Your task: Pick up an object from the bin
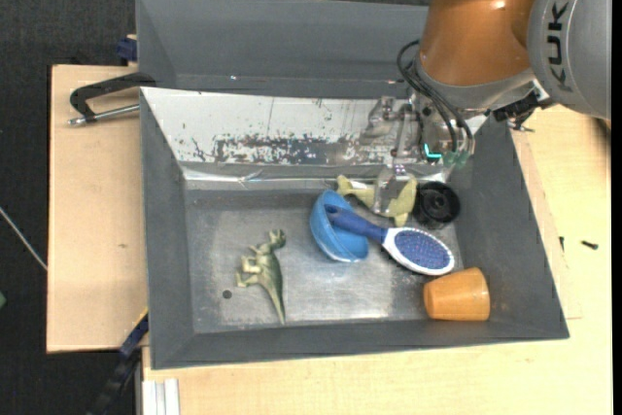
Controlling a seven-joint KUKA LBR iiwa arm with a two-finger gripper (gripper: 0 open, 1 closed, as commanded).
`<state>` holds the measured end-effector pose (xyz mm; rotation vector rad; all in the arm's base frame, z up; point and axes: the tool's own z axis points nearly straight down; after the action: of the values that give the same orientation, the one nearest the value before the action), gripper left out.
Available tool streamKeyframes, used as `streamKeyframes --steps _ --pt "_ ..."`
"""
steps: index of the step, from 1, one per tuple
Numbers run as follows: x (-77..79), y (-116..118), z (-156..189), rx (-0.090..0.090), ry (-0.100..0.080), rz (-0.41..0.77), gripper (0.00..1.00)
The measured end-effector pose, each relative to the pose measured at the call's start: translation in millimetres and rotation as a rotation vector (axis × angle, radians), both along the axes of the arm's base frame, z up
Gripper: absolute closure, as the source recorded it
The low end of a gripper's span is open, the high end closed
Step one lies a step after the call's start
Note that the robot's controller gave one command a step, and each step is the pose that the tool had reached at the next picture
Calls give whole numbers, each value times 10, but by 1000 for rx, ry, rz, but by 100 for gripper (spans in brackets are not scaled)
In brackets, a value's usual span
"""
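Jaws first: you cannot tell from this angle whether they are open or closed, because the gripper points straight down and its own body and cables cover the tips. It stands low in the bin, at the back right of the floor, just in front of the scratched rear wall.

Look directly under it and you will see a pale yellow thing. It is cream to dull yellow and irregular in outline. One pointed lobe reaches out to the left, and a smaller part shows on the right of the gripper. Its middle is hidden by the gripper, so you cannot make out its full shape or what kind of thing it is. Whether the gripper touches it is also unclear.

You will find it wedged among neighbours. The blue brush lies just in front of it, its blue handle over a blue bowl to the left and its white oval head with blue bristles to the right. A black round thing sits just beside it on the right.

Further forward, an orange cup lies on its side near the front right corner. A green toy dinosaur lies well apart at the front left.
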<state>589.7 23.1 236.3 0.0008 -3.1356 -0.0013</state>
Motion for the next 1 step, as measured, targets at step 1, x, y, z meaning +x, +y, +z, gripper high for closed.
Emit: streamKeyframes --steps 1 --pt "-129 -491 -1633 4 -17 -8 0"
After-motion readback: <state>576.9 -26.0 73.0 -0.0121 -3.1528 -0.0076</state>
